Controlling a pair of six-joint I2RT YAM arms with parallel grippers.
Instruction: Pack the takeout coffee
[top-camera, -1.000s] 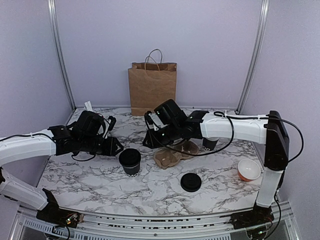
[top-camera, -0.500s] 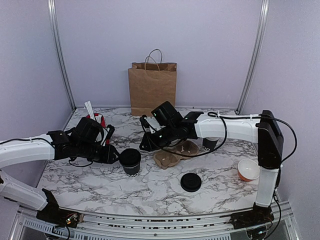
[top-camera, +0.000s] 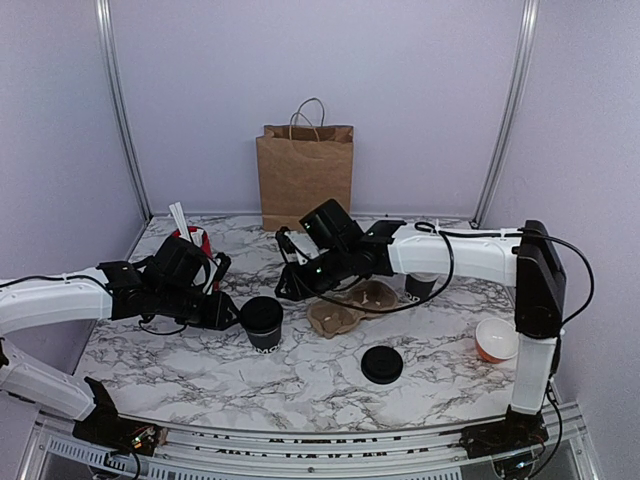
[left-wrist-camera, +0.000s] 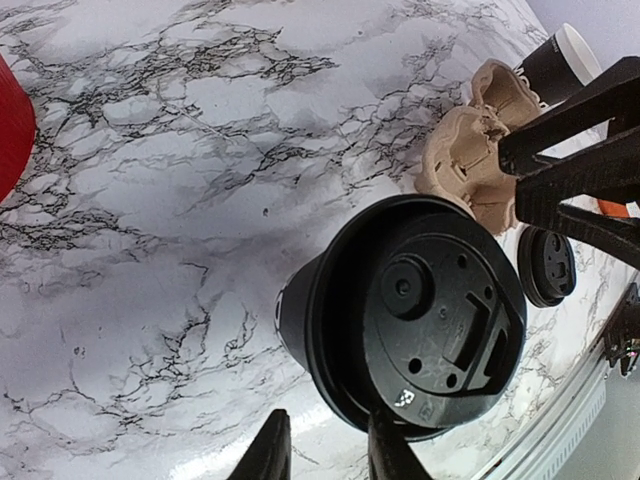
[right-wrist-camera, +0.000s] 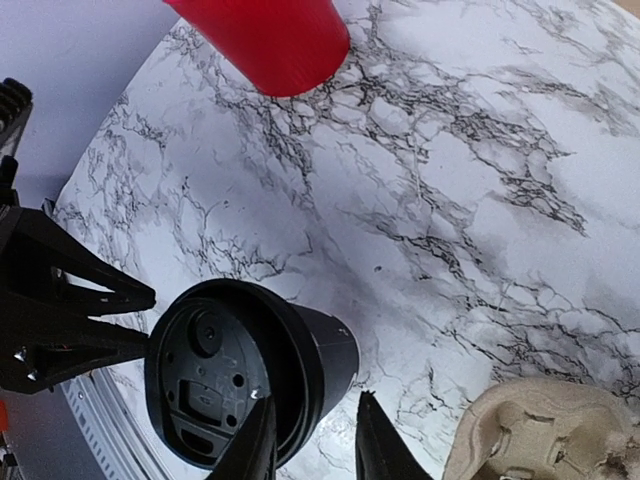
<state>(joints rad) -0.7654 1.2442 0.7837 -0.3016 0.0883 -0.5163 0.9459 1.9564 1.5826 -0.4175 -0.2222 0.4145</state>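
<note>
The takeout coffee (top-camera: 262, 322) is a black cup with a black lid on it, standing upright on the marble table. My left gripper (top-camera: 228, 312) is open just left of it. In the left wrist view the cup (left-wrist-camera: 400, 320) fills the middle, and my left gripper (left-wrist-camera: 325, 455) has one finger (left-wrist-camera: 392, 452) overlapping the lid's rim. My right gripper (top-camera: 284, 287) is open just behind and right of the cup. In the right wrist view the cup (right-wrist-camera: 250, 370) lies against one finger (right-wrist-camera: 255, 450) of my right gripper (right-wrist-camera: 312, 445). Neither gripper holds anything.
A brown paper bag (top-camera: 305, 175) stands at the back. A cardboard drink carrier (top-camera: 345, 308) lies right of the cup, with a loose black lid (top-camera: 381, 364) in front of it. A red holder (top-camera: 196, 242), a white-topped cup (left-wrist-camera: 560, 60) and an orange bowl (top-camera: 497, 340) stand around.
My left gripper has come down, close up to the cup. My right gripper has come down and left toward the cup. The cup has stayed put.
</note>
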